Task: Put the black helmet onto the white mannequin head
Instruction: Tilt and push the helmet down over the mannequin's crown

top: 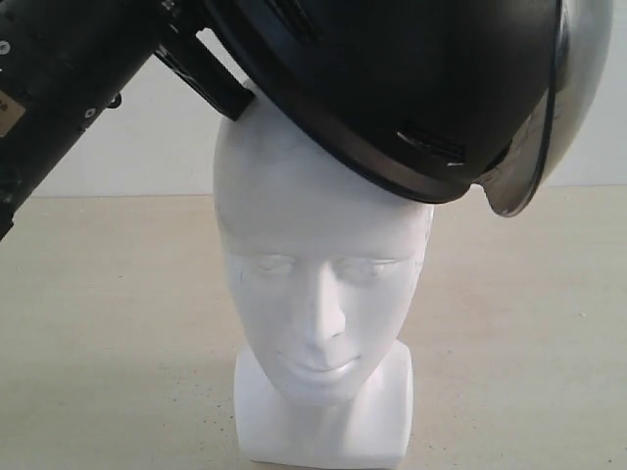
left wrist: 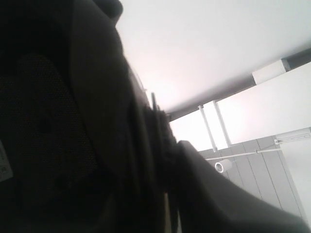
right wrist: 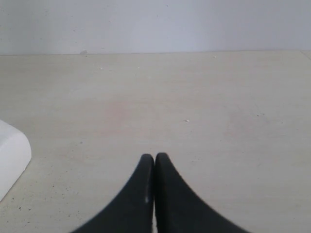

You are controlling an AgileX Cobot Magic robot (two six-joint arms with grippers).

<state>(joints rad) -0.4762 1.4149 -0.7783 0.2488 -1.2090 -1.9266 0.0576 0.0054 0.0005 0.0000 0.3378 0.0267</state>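
Exterior view: the helmet [top: 392,78] sits at the top of the scene, tilted, with its rim slanting across the crown of the head [top: 313,264]. It covers only the crown on the right of this view, and the face stays uncovered. The visor [top: 563,88] hangs past the head on the right, clear of it. The head stands upright on its squared base, facing the camera, on the table [top: 98,323]. The left gripper [top: 220,83] reaches in from the upper left, and its jaws are clamped on the helmet's rim beside the head. Left wrist view: mostly dark helmet surface, too dim for detail. Right wrist view: the right gripper [right wrist: 154,162] hovers low over bare table, fingertips pressed together on nothing, with a corner of the white base [right wrist: 12,155] near it.
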